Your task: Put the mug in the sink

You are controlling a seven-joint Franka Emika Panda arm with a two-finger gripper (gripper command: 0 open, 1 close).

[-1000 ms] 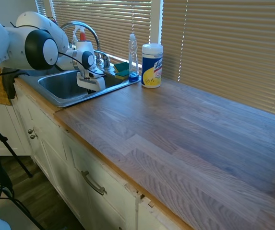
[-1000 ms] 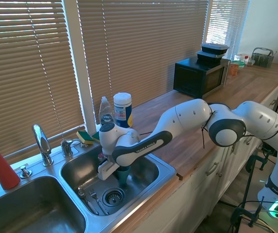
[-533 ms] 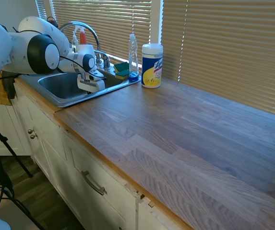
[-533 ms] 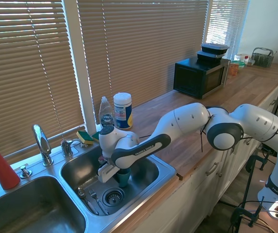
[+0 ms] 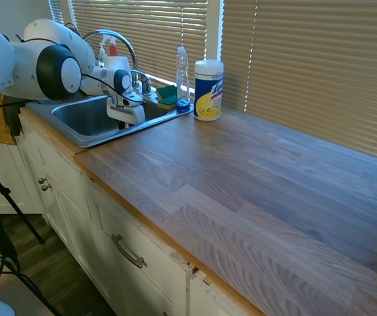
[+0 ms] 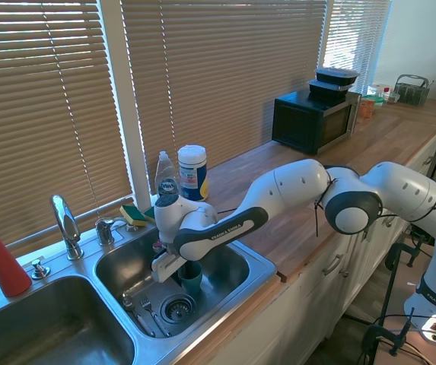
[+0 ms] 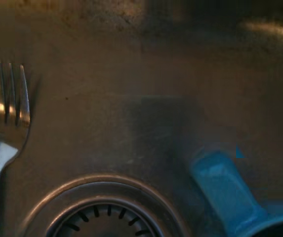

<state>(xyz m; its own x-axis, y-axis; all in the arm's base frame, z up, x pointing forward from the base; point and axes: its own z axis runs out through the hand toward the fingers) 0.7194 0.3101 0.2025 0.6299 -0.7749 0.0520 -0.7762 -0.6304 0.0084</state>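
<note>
The teal-blue mug point(image 6: 191, 283) is upright low inside the right basin of the steel sink point(image 6: 229, 300), close above the drain point(image 6: 178, 308). My gripper point(image 6: 190, 268) reaches down into that basin and is opening at the mug's rim from above. In the first exterior view the gripper point(image 5: 127, 121) dips behind the sink's front rim point(image 5: 86, 139) and the mug is hidden. The wrist view shows the mug's teal handle point(image 7: 225, 190) beside the drain point(image 7: 104, 212).
A fork point(image 7: 5, 123) lies on the basin floor by the drain. The curved faucet point(image 6: 65, 224) stands behind the sink. A white wipes canister point(image 5: 208, 90), a clear bottle point(image 5: 183, 76) and sponges point(image 5: 167, 95) line the back rim. A red spray bottle point(image 6: 1, 262) stands far left.
The gripper has carried the mug a little lower into the basin, nearer the drain. The arm has otherwise barely shifted.
</note>
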